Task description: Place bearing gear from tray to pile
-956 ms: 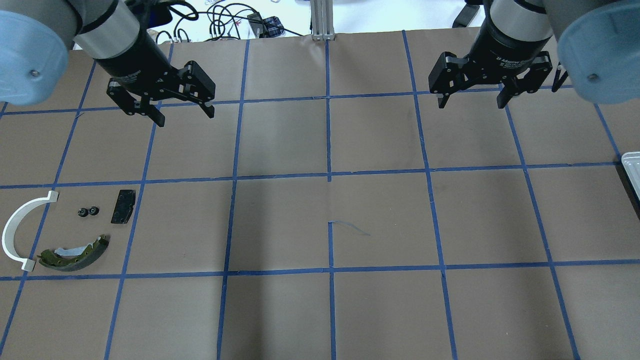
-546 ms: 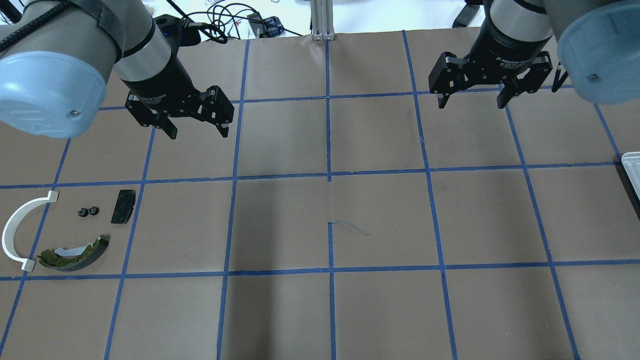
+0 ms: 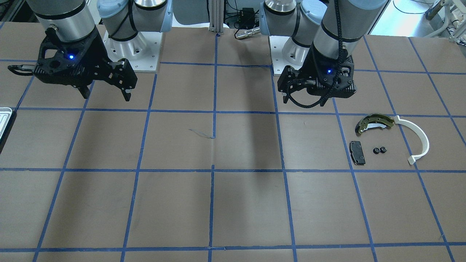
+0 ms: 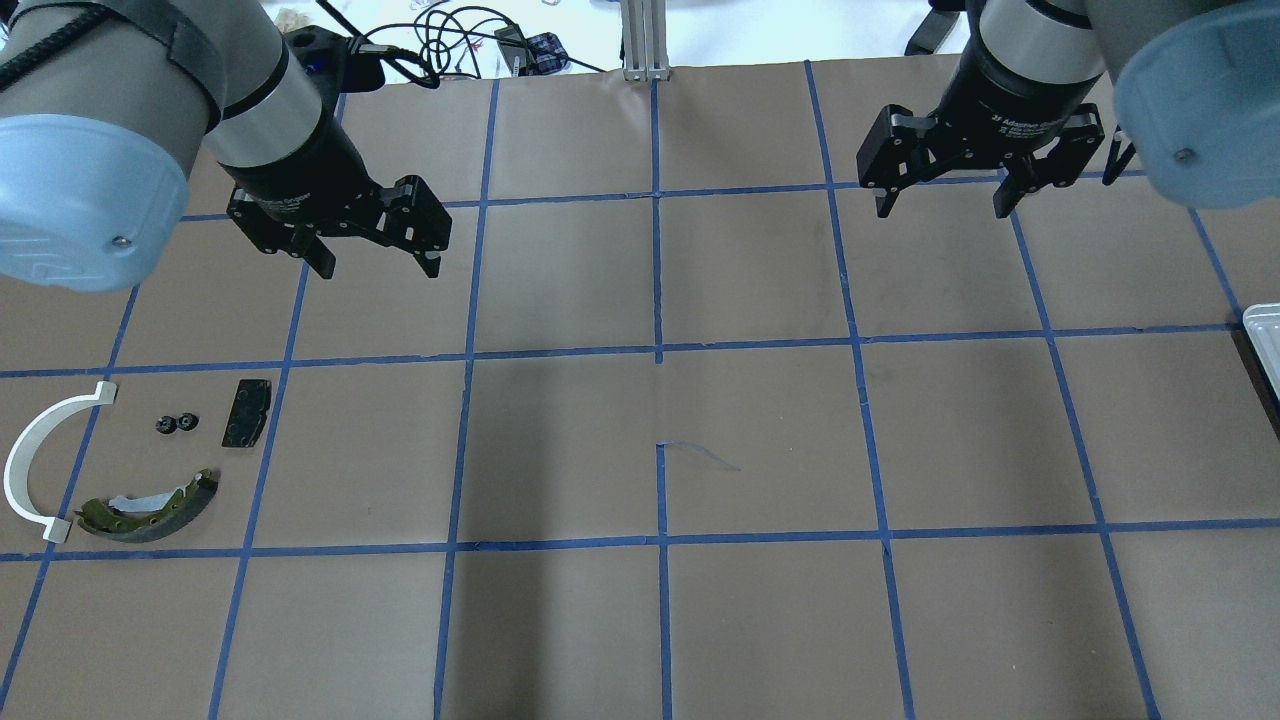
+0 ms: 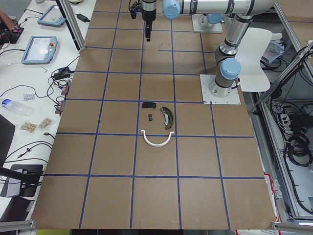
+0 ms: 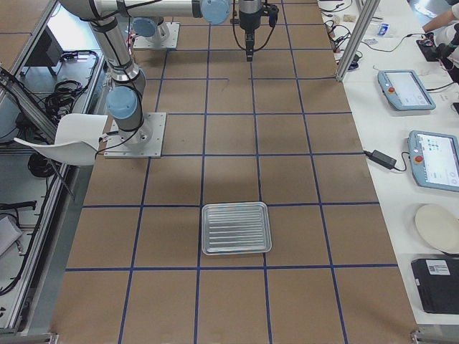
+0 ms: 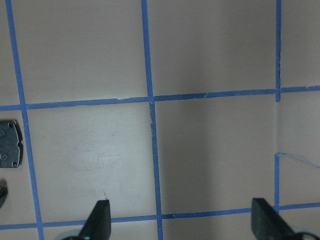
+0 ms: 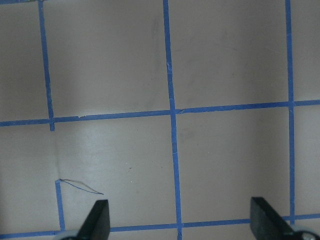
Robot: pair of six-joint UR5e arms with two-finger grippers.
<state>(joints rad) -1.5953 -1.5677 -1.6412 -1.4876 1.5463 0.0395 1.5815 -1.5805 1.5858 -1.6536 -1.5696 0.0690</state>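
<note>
Two tiny black bearing gears (image 4: 177, 424) lie side by side on the table in the pile, between the white arc strip (image 4: 28, 462), the black rectangular pad (image 4: 246, 412) and the olive-gold brake shoe (image 4: 150, 508). They also show in the front view (image 3: 379, 150). The silvery ridged tray (image 6: 236, 228) lies at the far right with nothing in it; only its edge (image 4: 1265, 338) shows overhead. My left gripper (image 4: 378, 265) is open and empty, high above the table, behind and to the right of the pile. My right gripper (image 4: 942, 205) is open and empty at the back right.
The table is brown paper with a blue tape grid. The left wrist view shows the pad (image 7: 10, 144) at its left edge. Cables and an aluminium post (image 4: 645, 40) stand beyond the back edge. Tablets and a plate lie on a side bench (image 6: 430, 150).
My left gripper came forward and to the right, then drifted slightly back left, staying open. The right arm and the parts have not moved.
</note>
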